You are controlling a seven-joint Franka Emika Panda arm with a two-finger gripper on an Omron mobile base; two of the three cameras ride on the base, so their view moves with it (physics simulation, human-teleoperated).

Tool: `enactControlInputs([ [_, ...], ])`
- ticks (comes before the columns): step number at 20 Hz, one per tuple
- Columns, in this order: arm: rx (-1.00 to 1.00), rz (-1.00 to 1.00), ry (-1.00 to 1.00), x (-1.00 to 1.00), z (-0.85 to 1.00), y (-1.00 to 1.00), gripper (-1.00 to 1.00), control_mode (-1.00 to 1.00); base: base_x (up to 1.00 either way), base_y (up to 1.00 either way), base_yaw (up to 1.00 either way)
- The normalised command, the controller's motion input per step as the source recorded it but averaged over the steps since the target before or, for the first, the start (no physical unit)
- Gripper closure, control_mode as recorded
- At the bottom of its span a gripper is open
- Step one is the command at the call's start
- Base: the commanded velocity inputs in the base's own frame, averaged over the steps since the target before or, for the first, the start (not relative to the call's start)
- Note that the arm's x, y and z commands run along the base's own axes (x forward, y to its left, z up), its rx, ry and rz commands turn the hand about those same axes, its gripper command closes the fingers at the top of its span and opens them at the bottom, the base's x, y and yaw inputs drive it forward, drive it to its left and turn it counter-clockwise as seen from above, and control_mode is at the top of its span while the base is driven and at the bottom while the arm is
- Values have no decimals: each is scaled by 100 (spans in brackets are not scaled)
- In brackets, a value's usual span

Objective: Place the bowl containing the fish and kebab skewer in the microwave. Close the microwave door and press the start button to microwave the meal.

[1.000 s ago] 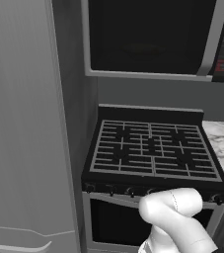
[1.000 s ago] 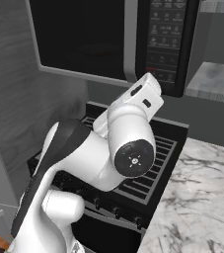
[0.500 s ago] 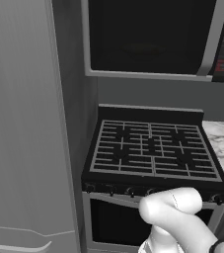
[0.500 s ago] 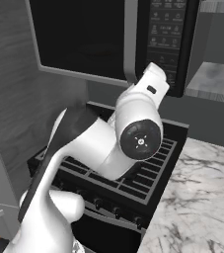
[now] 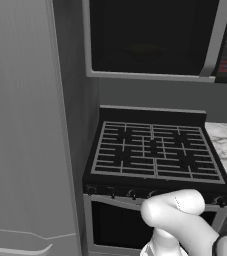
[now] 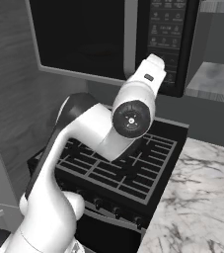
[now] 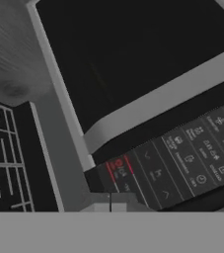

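The microwave hangs above the stove with its black glass door shut and the grey handle upright beside the button panel. A dim rounded shape shows through the dark glass; the bowl, fish and kebab skewer cannot be made out. My hand is raised just in front of the panel's lower part. In the hand view my gripper is shut on nothing, its tips close under the panel near the red-marked buttons.
A black gas stove with knobs along its front sits below the microwave. The tall grey fridge stands to the left. A marble counter lies to the right, under a grey shelf.
My arm has lifted, and the hand has risen closer to the lower part of the button panel. The gripper stayed shut and the door stayed shut.
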Motion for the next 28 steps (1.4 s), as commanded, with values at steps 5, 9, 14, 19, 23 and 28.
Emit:
enactControlInputs([
  [5, 0, -3, 0, 32, 0, -22, 100, -100, 0, 0, 0],
  [9, 0, 0, 0, 27, 0, -21, 100, -100, 0, 0, 0],
  [14, 0, 0, 0, 28, -2, -18, 100, -100, 0, 0, 0],
  [19, 0, 0, 0, 25, -7, -18, 100, -100, 0, 0, 0],
  [23, 0, 0, 0, 25, -13, -9, 100, -100, 0, 0, 0],
  [28, 0, 0, 0, 30, -10, -11, 100, -100, 0, 0, 0],
])
